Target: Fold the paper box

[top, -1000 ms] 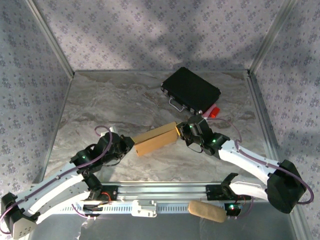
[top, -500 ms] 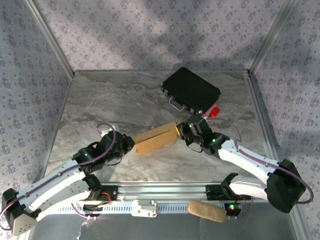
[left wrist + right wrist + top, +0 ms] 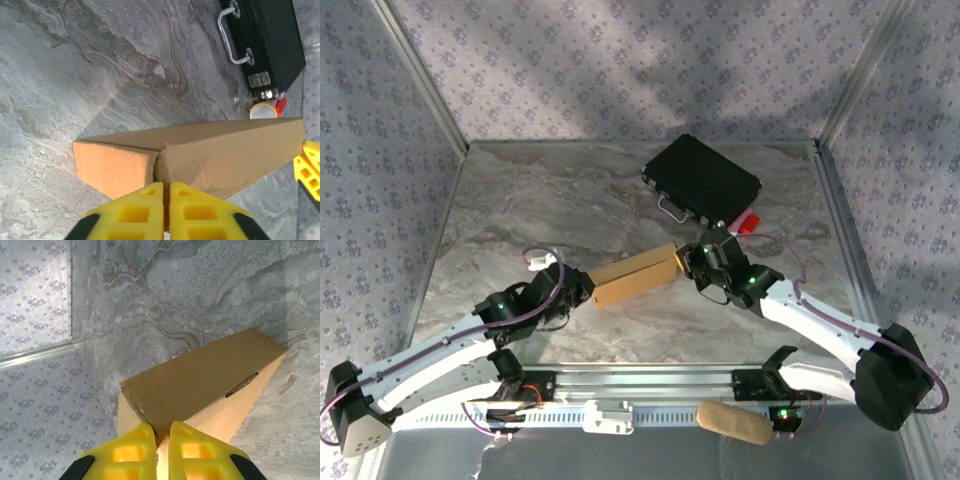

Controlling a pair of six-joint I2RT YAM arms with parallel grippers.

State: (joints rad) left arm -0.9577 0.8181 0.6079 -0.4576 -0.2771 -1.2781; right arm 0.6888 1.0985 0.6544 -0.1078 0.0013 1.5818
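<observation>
Both arms stretch low from the near edge, angling inward. The left gripper [image 3: 165, 200] and the right gripper [image 3: 161, 440] each pinch a thin wall, jaws nearly together, at opposite ends of the tan-brown kraft cardboard paper box [image 3: 635, 277], which is held up above mid-table. Beyond it sits a black rectangular case [image 3: 702, 180] with a metal handle.

Both arms low, inward; left hand [image 3: 166, 186] and right hand [image 3: 162, 427] pinched closed.

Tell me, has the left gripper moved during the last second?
Yes. The left gripper has shifted a little right, toward the box, judged against the table's left edge.
</observation>
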